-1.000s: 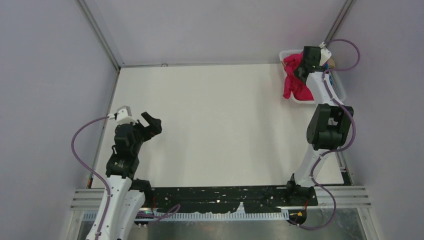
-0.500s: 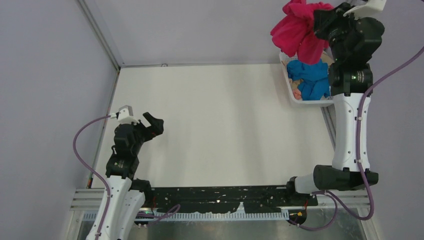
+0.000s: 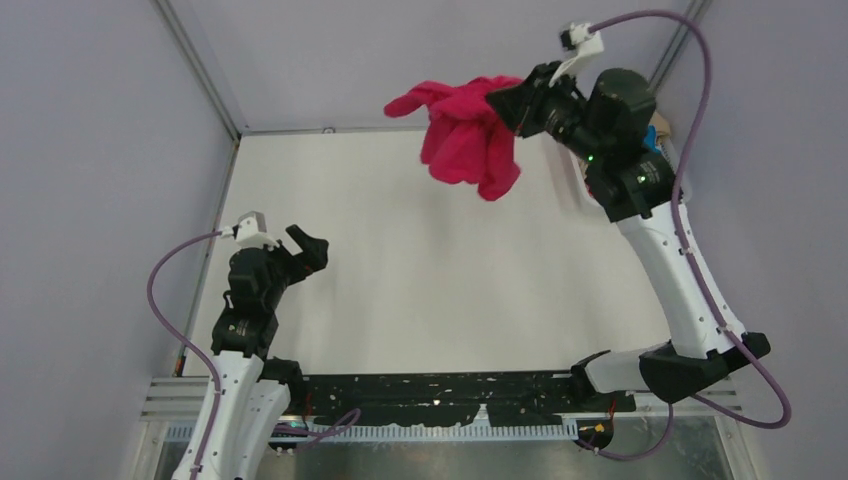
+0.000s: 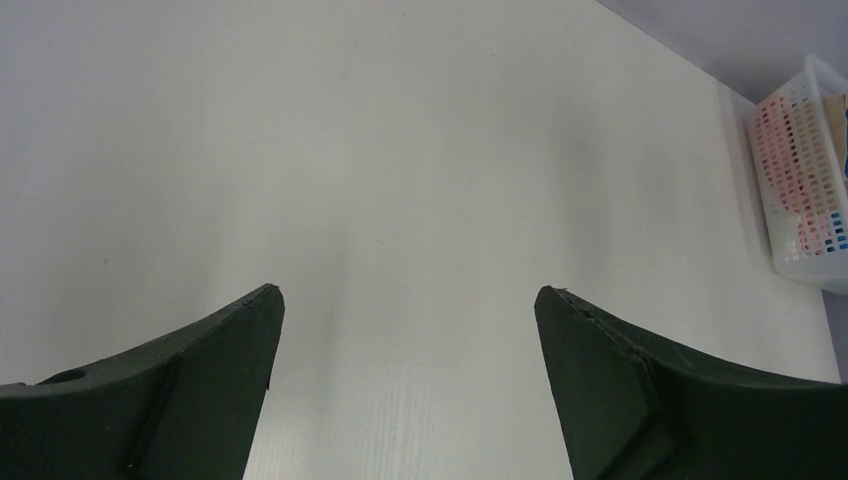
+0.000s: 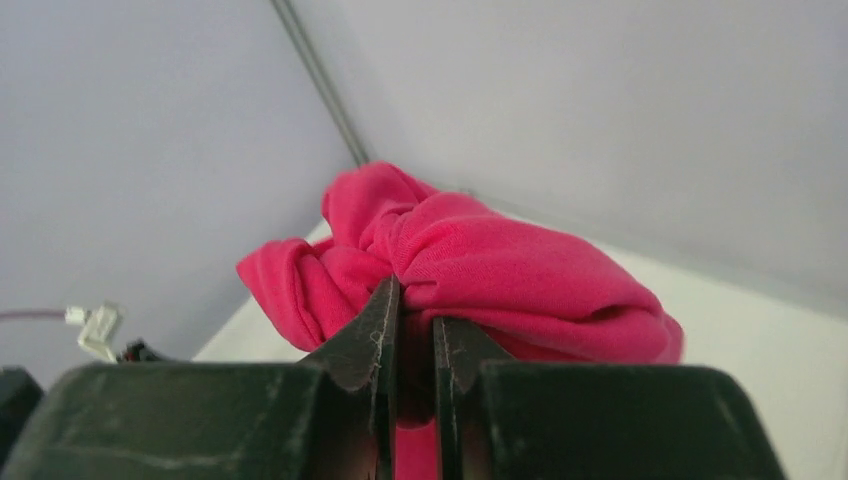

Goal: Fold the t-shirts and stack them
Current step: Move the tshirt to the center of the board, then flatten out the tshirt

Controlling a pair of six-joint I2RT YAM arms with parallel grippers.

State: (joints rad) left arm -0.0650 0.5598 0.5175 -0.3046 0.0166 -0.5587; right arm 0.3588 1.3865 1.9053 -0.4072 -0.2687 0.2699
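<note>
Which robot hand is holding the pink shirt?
The right gripper, shut on the pink t-shirt up in the air. The left gripper is open and empty.

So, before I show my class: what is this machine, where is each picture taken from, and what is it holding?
These are two robot arms bolted at the near edge of a white table. One picture comes from a fixed camera above; the other two come from cameras on each wrist, looking past the dark fingers. The right gripper is shut on a bunched crimson-pink t-shirt, held in the air above the table. The left gripper is open and empty. A white lattice basket stands at the table's far right corner.
</note>
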